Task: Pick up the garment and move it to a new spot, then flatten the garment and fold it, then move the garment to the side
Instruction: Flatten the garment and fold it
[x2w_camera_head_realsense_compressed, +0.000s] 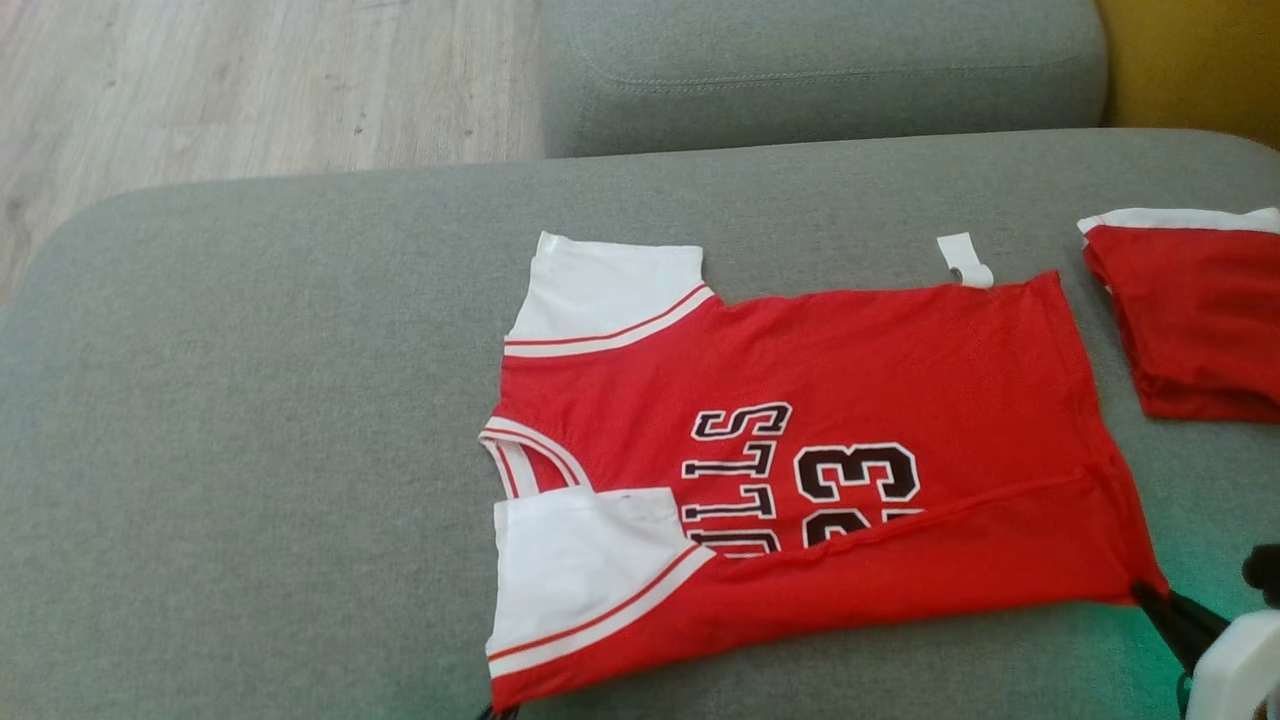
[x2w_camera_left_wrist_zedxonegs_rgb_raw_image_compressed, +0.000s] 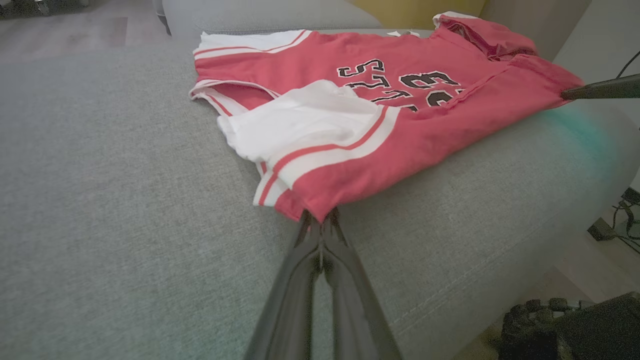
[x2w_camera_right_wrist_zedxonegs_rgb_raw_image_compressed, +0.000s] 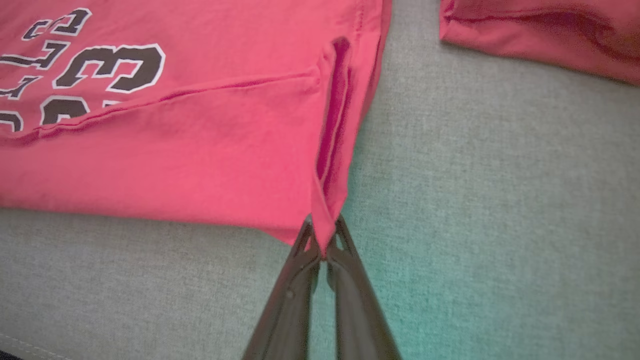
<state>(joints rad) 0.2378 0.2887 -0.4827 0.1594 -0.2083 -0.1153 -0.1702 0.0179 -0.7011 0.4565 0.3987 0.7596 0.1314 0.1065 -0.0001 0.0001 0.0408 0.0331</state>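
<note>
Lying flat on the grey seat cushion (x2w_camera_head_realsense_compressed: 250, 400), one red jersey (x2w_camera_head_realsense_compressed: 880, 360) sits right of the cushion's middle, neck end to the left and hem to the right. At far left, beyond the cushion's rounded edge, is pale wooden floor (x2w_camera_head_realsense_compressed: 200, 80).

The left gripper (x2w_camera_left_wrist_zedxonegs_rgb_raw_image_compressed: 320, 217) has its two dark fingers pressed together on the jersey's near left corner, where the red cloth meets the striped sleeve band. The cloth is pinched between the tips.

Two white sleeves show, each trimmed with a red stripe. One (x2w_camera_head_realsense_compressed: 600, 285) lies at the far edge. The other (x2w_camera_head_realsense_compressed: 570, 570) is at the near edge, folded in over the chest. Between them sits the striped neckline (x2w_camera_head_realsense_compressed: 525, 455).

Moving right, black letters and numerals edged in white (x2w_camera_head_realsense_compressed: 800, 470) run across the chest. Their near part is hidden, because the jersey's near long edge is turned up over the body as one straight flap (x2w_camera_head_realsense_compressed: 900, 580) running from the near sleeve toward the hem.

One small white tag (x2w_camera_head_realsense_compressed: 966, 260) sticks out from the jersey's far edge onto the cushion.

The right gripper (x2w_camera_right_wrist_zedxonegs_rgb_raw_image_compressed: 324, 235) is clamped on the near hem corner. Both fingertips are closed, with a point of red cloth caught between them. A greenish tint lies on the cushion just beside it.

At far right a second red garment (x2w_camera_head_realsense_compressed: 1195, 310) — folded, with a white band along its far edge — lies apart from the jersey, bare cushion between the two. One more grey cushion (x2w_camera_head_realsense_compressed: 820, 70) stands behind.
</note>
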